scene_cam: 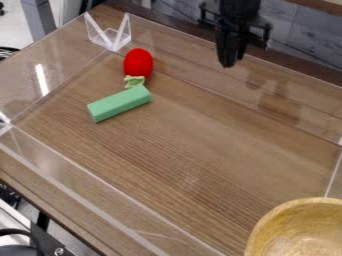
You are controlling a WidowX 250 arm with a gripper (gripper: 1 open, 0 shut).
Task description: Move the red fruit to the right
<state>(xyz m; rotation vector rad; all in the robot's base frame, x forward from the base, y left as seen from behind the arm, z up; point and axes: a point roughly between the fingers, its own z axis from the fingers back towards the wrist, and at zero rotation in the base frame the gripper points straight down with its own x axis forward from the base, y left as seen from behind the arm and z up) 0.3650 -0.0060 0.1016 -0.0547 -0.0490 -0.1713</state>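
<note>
The red fruit (136, 64), a small toy strawberry, rests on the wooden table near the back left, just behind the flat green block (118, 103). My gripper (234, 60) hangs from the top edge at the back, well to the right of the fruit and above the table. Its dark fingers are pressed together with nothing between them.
Clear acrylic walls (54, 75) fence the wooden table (201, 150) on all sides. A round wooden bowl (301, 232) sits at the front right corner. A clear folded stand (107, 32) is at the back left.
</note>
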